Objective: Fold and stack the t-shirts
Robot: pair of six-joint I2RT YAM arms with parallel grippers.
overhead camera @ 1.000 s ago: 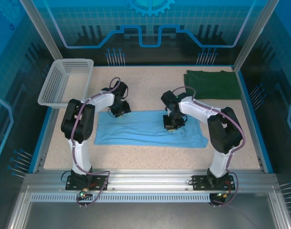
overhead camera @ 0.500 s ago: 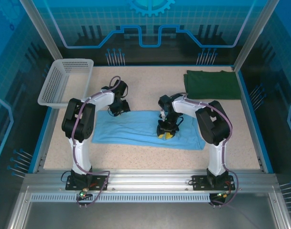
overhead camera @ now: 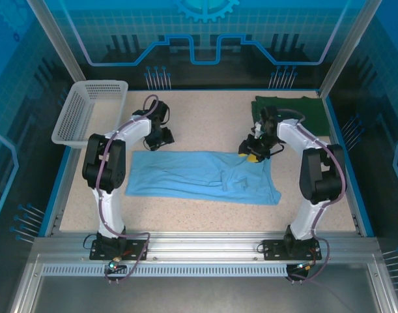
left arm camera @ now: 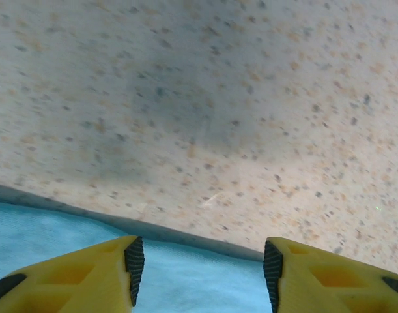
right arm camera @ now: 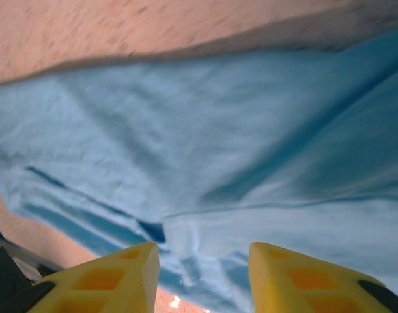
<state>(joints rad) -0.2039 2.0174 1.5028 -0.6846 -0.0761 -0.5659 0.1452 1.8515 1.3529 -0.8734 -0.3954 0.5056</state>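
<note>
Left jaws apart, nothing between them. In the wrist view, yellow fingertips hung over the far hem of the blue shirt, with bare speckled tabletop beyond the hem. From above, the left jaws sat just past the far edge of the blue shirt, toward its left end. Could not tell whether they touched the cloth.

Right jaws apart too, gripping nothing. In the wrist view, yellow fingertips hung over rumpled blue cloth, with a crease and a fold line running under them. From above, the right jaws sat at the shirt's far right corner.

Blue shirt lay spread as a long band across the middle of the tabletop, left to right, between the two arms. It was mostly smooth, with wrinkles bunched toward the right end.

Green shirt lay flat in the far right corner, near the right jaws, apart from the blue one. The right arm reached across its near left edge.

White mesh basket sat at the far left corner.
</note>
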